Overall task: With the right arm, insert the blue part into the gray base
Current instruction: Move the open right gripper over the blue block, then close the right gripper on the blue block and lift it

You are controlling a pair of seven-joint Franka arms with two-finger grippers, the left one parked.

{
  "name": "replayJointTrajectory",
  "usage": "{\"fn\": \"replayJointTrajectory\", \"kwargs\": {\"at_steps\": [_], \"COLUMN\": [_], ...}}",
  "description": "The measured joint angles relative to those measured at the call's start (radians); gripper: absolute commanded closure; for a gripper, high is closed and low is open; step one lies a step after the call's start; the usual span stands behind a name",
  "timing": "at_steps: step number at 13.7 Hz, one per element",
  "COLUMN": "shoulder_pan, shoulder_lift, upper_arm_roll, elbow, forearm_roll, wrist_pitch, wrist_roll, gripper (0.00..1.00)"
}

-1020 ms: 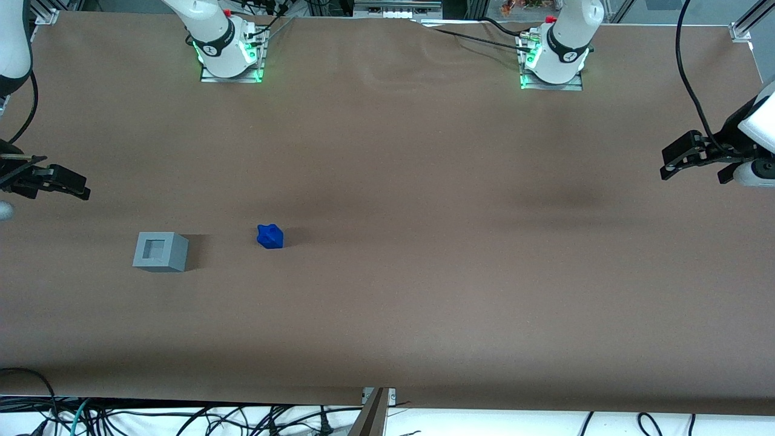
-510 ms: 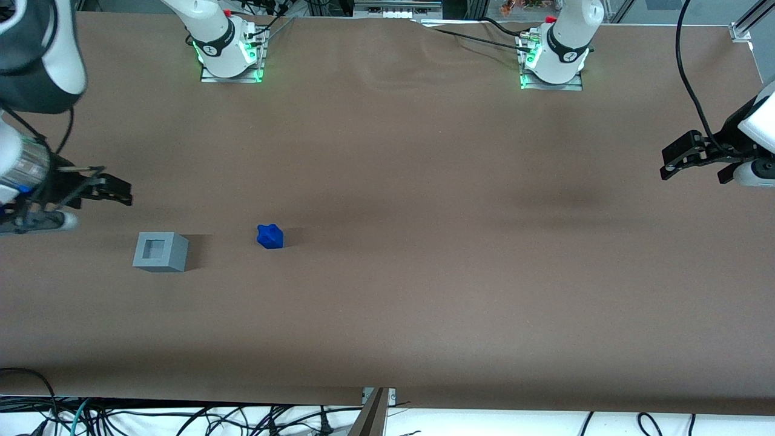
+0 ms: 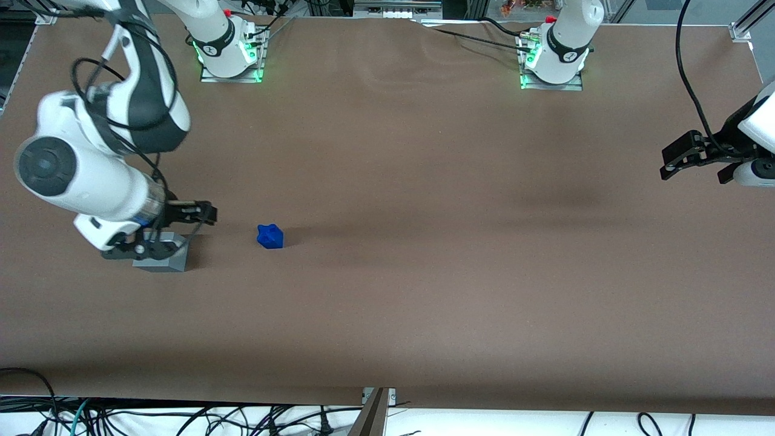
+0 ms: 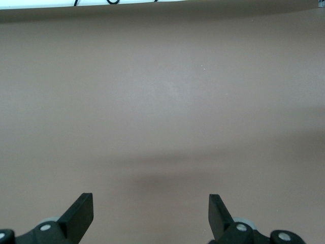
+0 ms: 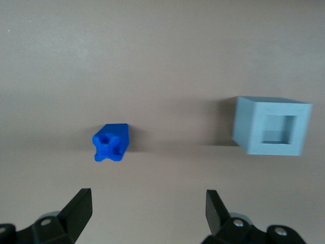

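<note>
End effector [image 3: 181, 227] above gray base [image 3: 172, 261]

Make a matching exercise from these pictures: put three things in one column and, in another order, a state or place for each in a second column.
Things:
1. small bright-blue plastic part
2. light-gray plastic cube base
3. black two-finger gripper of the right arm

States:
A. open, in the air over the cube as the front view shows it
B. has an empty square recess in its top face
C. lies alone on the brown table, beside the cube

Pairs: 1-C, 2-B, 3-A
</note>
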Motion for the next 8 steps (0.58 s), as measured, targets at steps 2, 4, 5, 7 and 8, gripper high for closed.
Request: {"fn": "replayJointTrajectory", "kwargs": {"at_steps": [2,4,5,7,8], "shoulder_pan": [0.024,0.050,0.066,0.086,0.091], "shoulder_lift": [0.049,0.089,0.106,0.130,0.136], "upper_arm_roll": [0.000,0.001,0.001,0.001,0.001], "elbow": [-0.001,-0.002,-0.002,-0.012,-0.029], "forearm_roll": [0.007,0.007,0.007,0.007,0.007], "wrist_pitch": [0.037,0.070,0.081,0.114,0.143], "wrist_roll": [0.042,0.084,0.095,0.104,0.104], "gripper": [0.01,0.01,0.01,0.01,0.01]}}
